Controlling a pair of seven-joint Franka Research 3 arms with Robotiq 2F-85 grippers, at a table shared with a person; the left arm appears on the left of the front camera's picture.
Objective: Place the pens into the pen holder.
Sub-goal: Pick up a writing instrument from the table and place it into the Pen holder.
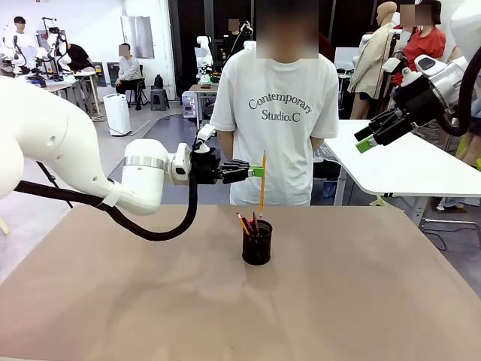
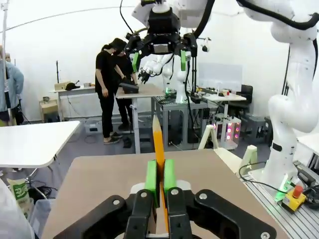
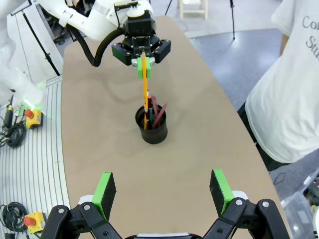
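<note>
A yellow-orange pen (image 1: 262, 186) hangs upright above the black mesh pen holder (image 1: 257, 242), its tip just over the rim. My left gripper (image 1: 258, 171) is shut on its upper part. In the left wrist view the same pen (image 2: 159, 149) stands between the green pads (image 2: 151, 175) of the left gripper (image 2: 160, 177). The right wrist view shows the pen holder (image 3: 152, 126) mid-table with a dark red pen (image 3: 158, 114) and a black one inside, the yellow pen (image 3: 145, 87) over it. My right gripper (image 3: 163, 191) is open, high at the right (image 1: 364, 141), holding nothing.
A person in a white T-shirt (image 1: 282, 113) stands at the far edge of the brown table (image 1: 150, 301), right behind the holder. A white table (image 1: 406, 162) stands at the back right. Bare tabletop surrounds the holder.
</note>
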